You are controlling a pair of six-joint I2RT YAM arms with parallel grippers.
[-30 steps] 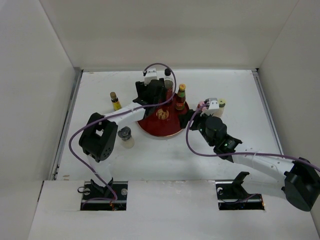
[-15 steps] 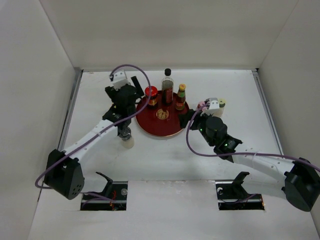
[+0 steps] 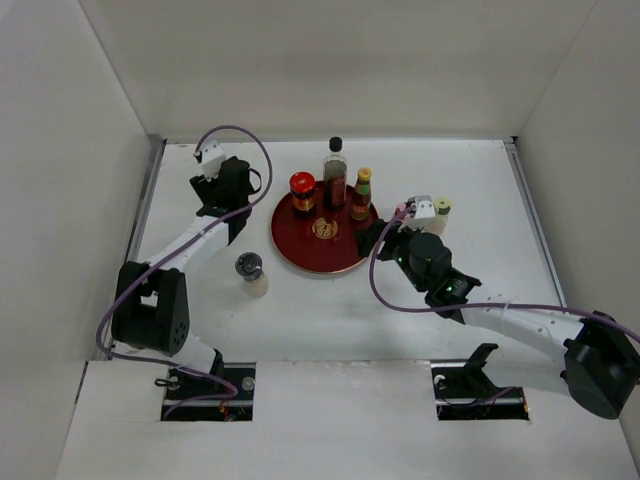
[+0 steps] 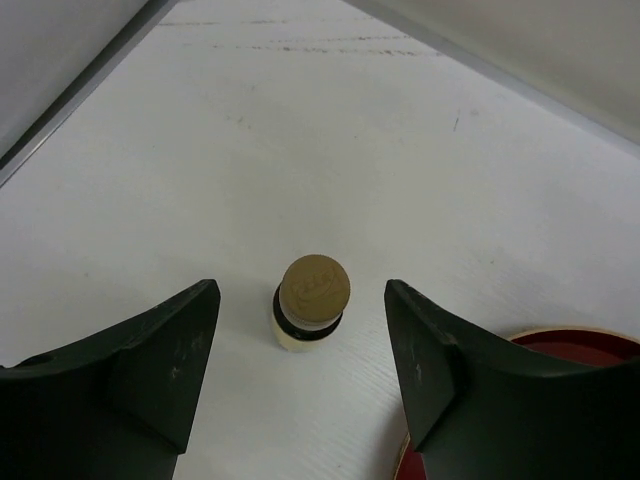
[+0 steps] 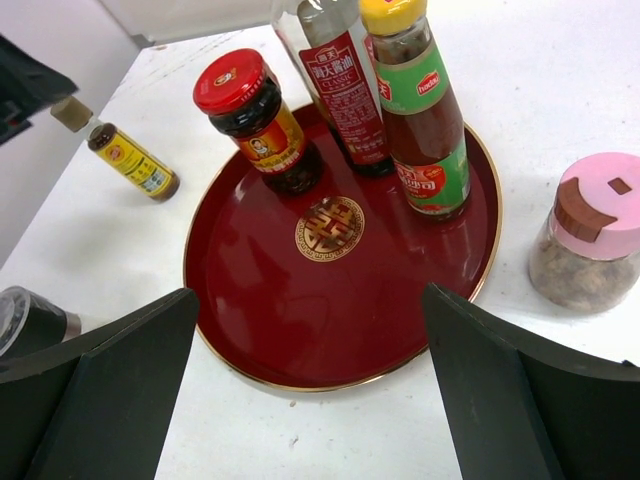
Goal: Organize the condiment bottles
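One second earlier the red-lidded jar (image 3: 302, 190) had been hidden under the left gripper at the far side of the tray. It now stood upright and in plain view on the far left of the round red tray (image 3: 318, 262). The tall black-capped bottle (image 3: 335, 168) and a yellow-capped sauce bottle (image 3: 361, 193) stood just beside it along the far rim.

The left gripper (image 4: 300, 290) had swung off the tray toward the far left corner of the tabletop (image 3: 330, 310) and hung over the small sauce bottle (image 4: 313, 300). Its fingers (image 4: 165, 365) stood partly open, wider than the bottle. One was on each side of it with a gap on both sides, and they touched and held nothing. That bottle stood upright on the tabletop, just left of the tray's rim.

The other bottles had not moved. The grey-capped shaker (image 3: 250, 270) was on the tabletop near the tray's near-left rim. The pink-capped shaker (image 5: 595, 235) and the cream shaker (image 3: 441, 208) were just off its right rim.

The right gripper (image 5: 310, 292) had stayed at the tray's right side. Its fingers (image 5: 110, 400) were spread wide and empty, with the tray showing between them.
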